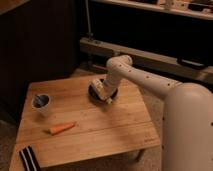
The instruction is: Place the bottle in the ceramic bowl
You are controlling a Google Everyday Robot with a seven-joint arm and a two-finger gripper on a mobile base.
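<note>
The black ceramic bowl [91,93] sits at the back middle of the wooden table [105,127]. My gripper [104,94] reaches down from the right and is over the bowl. The pale shape over the bowl is the gripper's own body. The arm's wrist hides much of the bowl's inside.
A small pale cup [41,102] with a blue inside stands at the table's left. An orange carrot [62,128] lies in front of it. A black-and-white striped object [29,159] sits at the front left corner. A dark shelf unit stands behind the table.
</note>
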